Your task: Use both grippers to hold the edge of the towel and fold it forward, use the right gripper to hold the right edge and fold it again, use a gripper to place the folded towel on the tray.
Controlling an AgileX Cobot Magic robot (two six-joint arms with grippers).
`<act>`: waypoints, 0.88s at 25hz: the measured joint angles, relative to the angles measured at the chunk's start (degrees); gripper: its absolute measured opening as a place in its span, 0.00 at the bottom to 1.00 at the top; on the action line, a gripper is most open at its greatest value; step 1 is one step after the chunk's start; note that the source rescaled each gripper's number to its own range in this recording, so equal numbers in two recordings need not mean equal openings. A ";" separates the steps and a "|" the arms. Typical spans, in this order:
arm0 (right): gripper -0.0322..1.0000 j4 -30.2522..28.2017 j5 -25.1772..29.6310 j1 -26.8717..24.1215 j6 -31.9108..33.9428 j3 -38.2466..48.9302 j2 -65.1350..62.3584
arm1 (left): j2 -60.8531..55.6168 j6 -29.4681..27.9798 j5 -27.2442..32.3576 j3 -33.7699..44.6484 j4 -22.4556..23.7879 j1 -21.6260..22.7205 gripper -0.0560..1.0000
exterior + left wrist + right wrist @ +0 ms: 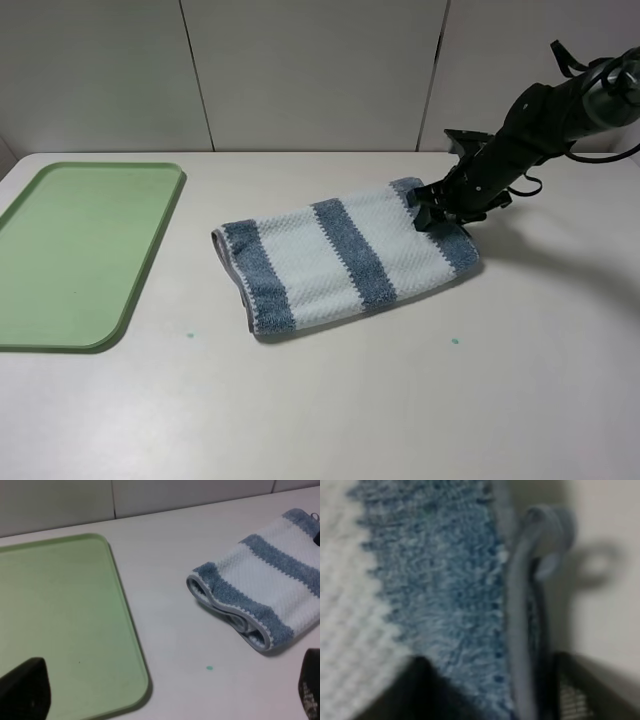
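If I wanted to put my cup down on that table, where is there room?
The tray is bare. Bare table runs along the near edge in front of the towel, and between tray and towel. It is crowded at the towel's right end, where the right arm reaches onto the cloth.

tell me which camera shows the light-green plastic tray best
Exterior high: nearly the whole flat light-green plastic tray shows, lying left of the striped terry towel. The left wrist view is closer, but much of the tray runs out of frame. The right wrist view shows only towel, no tray.
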 joint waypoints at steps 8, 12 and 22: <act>0.09 1.15 1.44 0.00 0.58 0.00 0.29 | 0.00 0.00 0.00 0.00 0.00 0.00 1.00; 0.09 1.15 1.51 0.00 0.61 0.00 0.29 | 0.00 0.00 0.00 0.00 0.00 0.00 1.00; 0.09 -4.73 4.51 -0.66 0.72 0.76 -2.85 | 0.00 0.00 0.00 0.00 0.00 0.00 1.00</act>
